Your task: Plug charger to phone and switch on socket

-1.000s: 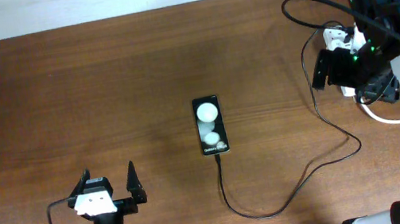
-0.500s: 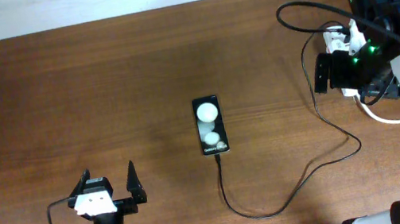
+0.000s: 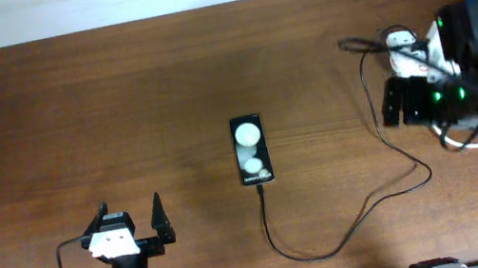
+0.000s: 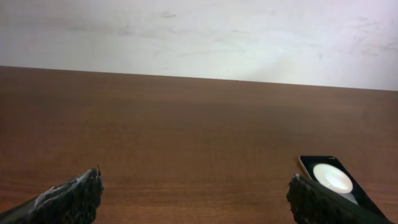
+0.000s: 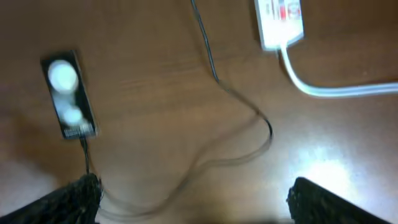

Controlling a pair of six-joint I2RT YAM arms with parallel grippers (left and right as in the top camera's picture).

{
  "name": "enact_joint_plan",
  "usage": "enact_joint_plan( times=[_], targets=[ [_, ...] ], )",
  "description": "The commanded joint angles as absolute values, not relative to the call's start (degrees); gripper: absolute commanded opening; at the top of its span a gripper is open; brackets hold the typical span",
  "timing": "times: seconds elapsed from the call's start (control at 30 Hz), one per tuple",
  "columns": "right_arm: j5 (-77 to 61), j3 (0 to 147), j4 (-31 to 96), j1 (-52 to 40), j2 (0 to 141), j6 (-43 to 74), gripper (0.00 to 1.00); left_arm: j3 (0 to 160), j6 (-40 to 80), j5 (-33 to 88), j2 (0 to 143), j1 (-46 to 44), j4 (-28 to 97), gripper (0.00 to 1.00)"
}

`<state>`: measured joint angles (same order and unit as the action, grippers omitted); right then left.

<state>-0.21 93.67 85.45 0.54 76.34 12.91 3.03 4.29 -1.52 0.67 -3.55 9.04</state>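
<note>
The black phone (image 3: 251,149) lies flat mid-table, its screen reflecting two light spots. It also shows in the left wrist view as the phone (image 4: 333,179) and in the right wrist view as the phone (image 5: 68,96). The thin black charger cable (image 3: 334,249) meets the phone's near end and loops right, up toward the socket. The white socket (image 5: 280,18) shows only its end; in the overhead view my right arm covers most of it. My right gripper (image 3: 394,102) (image 5: 196,199) hovers open above the cable. My left gripper (image 3: 129,217) (image 4: 196,199) stands open and empty at the front left.
A thick white cord (image 5: 329,88) runs right from the socket's end. The charger cable (image 5: 239,106) curves across the wood between phone and socket. A pale wall borders the table's far edge (image 4: 199,78).
My right arm has turned and shifted slightly right and toward the front above the socket. The cable's loop by the socket has sunk lower. The left arm and phone have not moved.
</note>
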Motion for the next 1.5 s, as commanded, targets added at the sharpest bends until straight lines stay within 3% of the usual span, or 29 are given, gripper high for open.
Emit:
enact_joint_plan(
  times=[0.0, 0.3, 0.7, 1.03, 1.47],
  targets=[
    [-1.5, 82.1, 78.5, 0.3, 70.1, 12.2, 0.99, 2.5, 4.9, -1.3, 0.5, -3.2, 8.8, 0.99],
    [-14.9, 55.5, 55.2, 0.3, 57.5, 12.3, 0.99, 2.5, 4.9, -1.3, 0.5, -3.2, 8.8, 0.99],
    [-21.5, 42.0, 40.9, 0.3, 48.3, 12.4, 0.99, 2.5, 4.9, -1.3, 0.5, -3.2, 8.8, 0.99],
    [-22.5, 32.7, 33.3, 0.4, 43.2, 12.4, 0.99, 2.5, 4.9, -1.3, 0.5, -3.2, 8.8, 0.99],
    [-17.1, 26.8, 32.7, 0.4, 27.4, 12.4, 0.99, 2.5, 4.9, -1.3, 0.5, -3.2, 8.8, 0.99]
  ],
)
